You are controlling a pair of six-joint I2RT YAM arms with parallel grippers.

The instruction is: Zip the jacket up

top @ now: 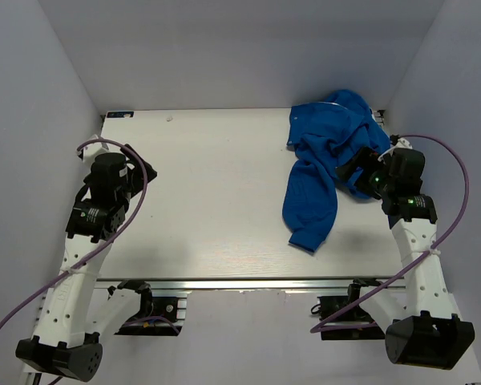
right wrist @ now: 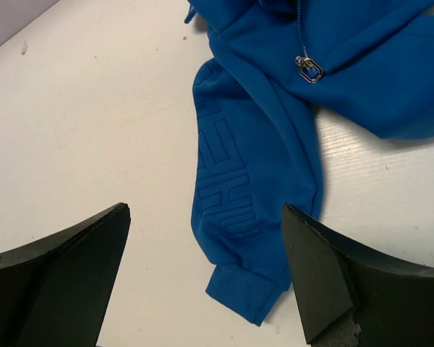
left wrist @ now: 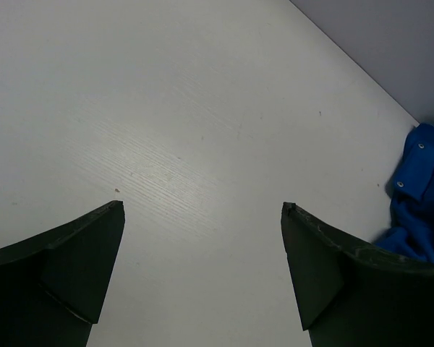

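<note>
The royal-blue fleece jacket (top: 325,160) lies crumpled at the table's far right, one sleeve stretched toward the front. In the right wrist view the sleeve (right wrist: 249,181) shows embossed letters and its cuff lies between my fingers; a metal zipper pull (right wrist: 309,69) lies on the fabric above it. My right gripper (top: 354,172) is open and empty, held well above the jacket's right side. My left gripper (top: 144,172) is open and empty over bare table at the left. In the left wrist view only a corner of the jacket (left wrist: 423,195) with snap studs shows at the right edge.
The white table (top: 208,192) is closed in by pale walls at the back and both sides. A metal rail (top: 240,285) runs along the near edge by the arm bases. Purple cables loop beside each arm.
</note>
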